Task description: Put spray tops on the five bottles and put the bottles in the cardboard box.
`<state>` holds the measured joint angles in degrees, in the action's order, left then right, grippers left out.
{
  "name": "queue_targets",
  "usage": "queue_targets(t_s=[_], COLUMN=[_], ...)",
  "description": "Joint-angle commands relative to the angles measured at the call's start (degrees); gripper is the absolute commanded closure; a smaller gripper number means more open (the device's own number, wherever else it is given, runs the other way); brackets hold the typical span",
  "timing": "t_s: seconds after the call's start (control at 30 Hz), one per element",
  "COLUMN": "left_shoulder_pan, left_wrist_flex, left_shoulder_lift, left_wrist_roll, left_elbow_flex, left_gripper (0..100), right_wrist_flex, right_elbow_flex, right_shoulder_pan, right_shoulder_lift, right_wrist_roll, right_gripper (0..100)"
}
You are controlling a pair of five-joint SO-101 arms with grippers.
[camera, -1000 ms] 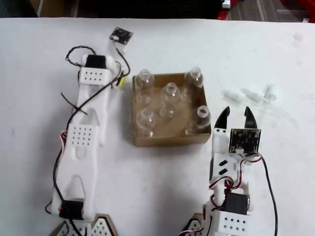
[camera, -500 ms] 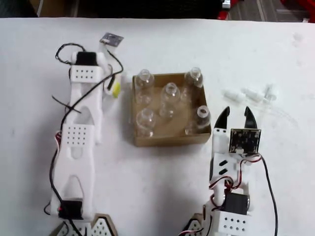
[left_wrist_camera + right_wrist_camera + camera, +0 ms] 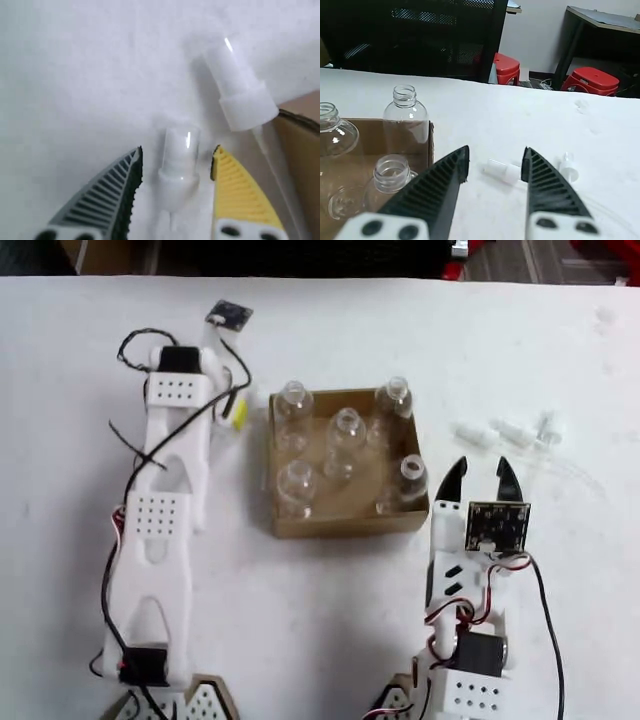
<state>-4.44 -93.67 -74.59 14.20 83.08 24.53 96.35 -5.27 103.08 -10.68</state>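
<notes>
Five clear bottles [image 3: 345,430] without tops stand in the cardboard box [image 3: 340,522]. My left gripper [image 3: 177,150] is open over the table beside the box's far left corner. Its grey and yellow fingers stand either side of a white spray top [image 3: 178,165] lying on the table. A second spray top [image 3: 240,92] lies just beyond, by the box wall [image 3: 300,135]. In the high view the yellow finger [image 3: 238,413] peeks out under the arm. My right gripper [image 3: 481,465] is open near the box's right side, short of several spray tops [image 3: 510,432]. Two spray tops lie beyond its fingertips.
The white table [image 3: 330,620] is bare in front of the box between the two arms. Loose cables [image 3: 140,340] hang off the left arm. Chairs and red stools [image 3: 507,67] stand beyond the table's far edge.
The left arm has swung slightly left and farther from the box corner, then settled. The right arm has not moved. Bottles and tops stay put.
</notes>
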Motion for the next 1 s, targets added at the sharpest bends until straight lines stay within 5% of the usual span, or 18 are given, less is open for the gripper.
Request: queue_targets(t_s=[0.0,0.1,0.3,0.63,0.97], left_shoulder_pan=[1.19,1.63,2.42,1.71,1.89], left_wrist_flex=[3.16,3.78,3.43,-8.97,-9.05], left_shoulder_lift=[3.91,3.91,4.53,10.68,40.22], left_wrist_roll=[-0.35,-0.53,-0.35,-0.70,-0.79], left_elbow_flex=[-2.99,-3.78,-3.78,13.01,-6.07], left_gripper=[79,80,98,96,96], right_wrist_flex=[-0.40,-0.40,-0.40,-0.48,-0.57], right_elbow_flex=[0.53,0.53,0.53,0.53,0.53], right_shoulder_pan=[0.57,0.57,0.57,0.31,0.22], right_shoulder_lift=[0.04,0.04,0.04,0.04,0.04], right_wrist_roll=[0.18,0.18,0.18,0.18,0.18], right_gripper=[85.0,85.0,85.0,85.0,85.0])
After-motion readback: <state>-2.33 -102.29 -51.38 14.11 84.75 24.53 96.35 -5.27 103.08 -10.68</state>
